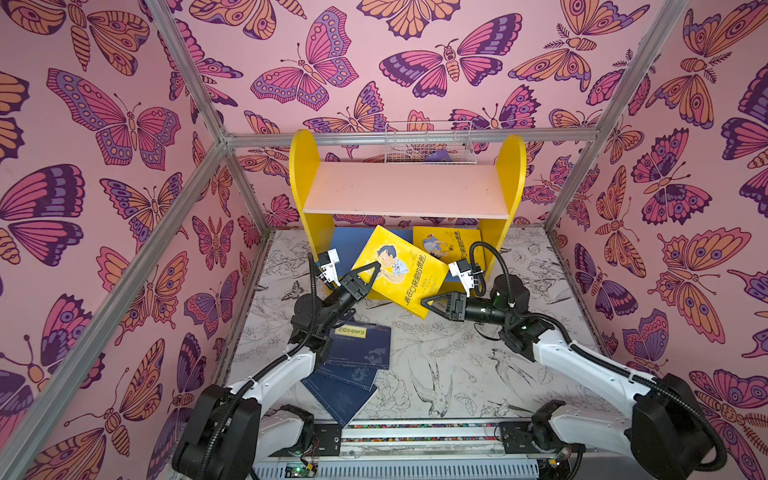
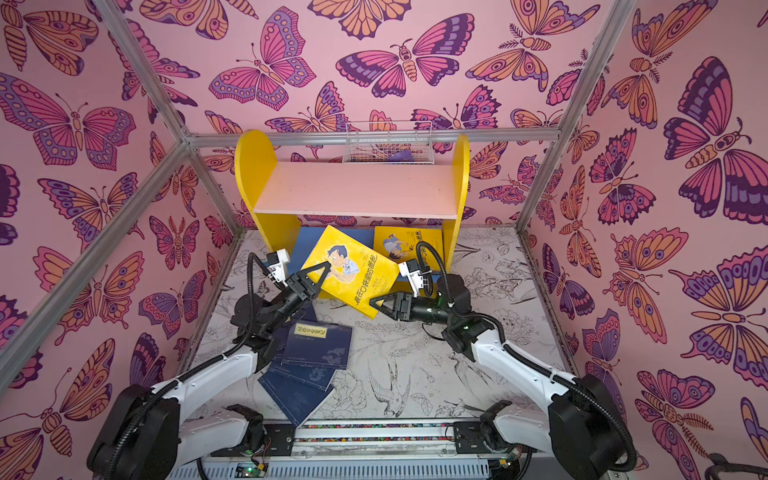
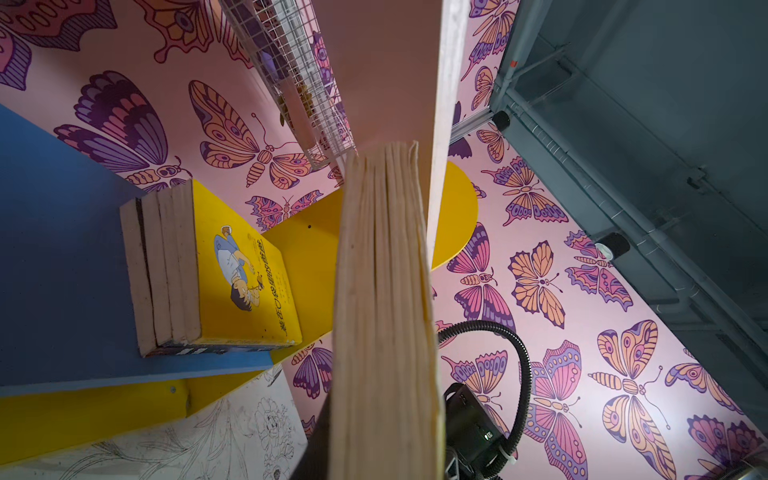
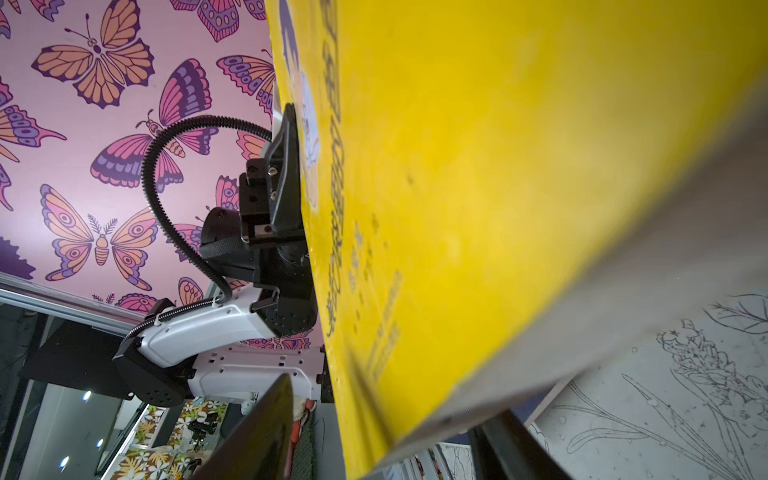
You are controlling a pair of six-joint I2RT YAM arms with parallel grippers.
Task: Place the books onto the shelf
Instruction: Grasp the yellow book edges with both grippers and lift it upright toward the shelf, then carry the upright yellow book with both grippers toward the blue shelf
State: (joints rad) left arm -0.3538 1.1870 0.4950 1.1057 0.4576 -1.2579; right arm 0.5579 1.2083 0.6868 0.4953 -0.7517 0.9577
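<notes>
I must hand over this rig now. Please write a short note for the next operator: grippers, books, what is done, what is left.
Left gripper: shut on the yellow book, tilted in front of the shelf.
Right gripper: open, jaws around that book's lower corner, not clamped.
Done: about four books on the blue lower board, at its right end.
Left: shelve the held book, then the three navy books on the table.

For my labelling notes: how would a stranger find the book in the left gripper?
Find the yellow-sided shelf at the back. In front of its blue lower board, the left gripper holds a yellow book. Its twin stands on that board; only this one is slanted.
</notes>
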